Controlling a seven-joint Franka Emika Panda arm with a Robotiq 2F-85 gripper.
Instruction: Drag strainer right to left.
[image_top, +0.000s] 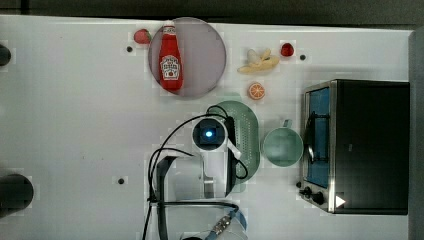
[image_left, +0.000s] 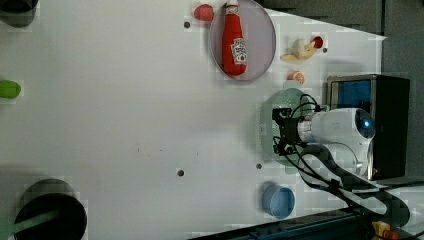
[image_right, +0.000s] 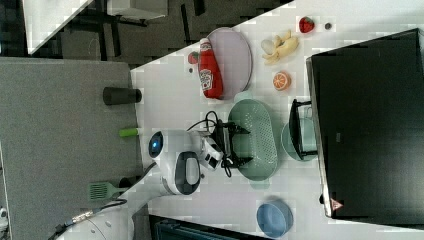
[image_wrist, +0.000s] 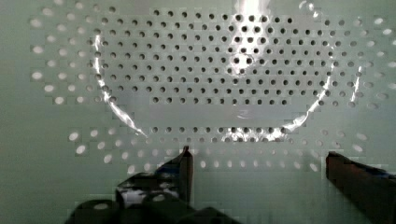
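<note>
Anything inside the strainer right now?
Only the open gripper reaches into the strainer; its perforated bottom looks bare. In the top view the arm covers the strainer's left part.

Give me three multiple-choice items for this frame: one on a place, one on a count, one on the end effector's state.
1. Where does the ketchup bottle lie?
A. on the plate
B. in the strainer
C. on the oven

2. How many strawberries are on the table?
A. one
B. two
C. four

3. How does the end effector stand?
A. shut on the cup
B. shut, empty
C. open over the strainer

Answers: 1 A, the bottle rests across the round plate. 2 B, one beside the plate, one by the banana. 3 C, the wrist view shows the fingers apart above the perforated bottom.
</note>
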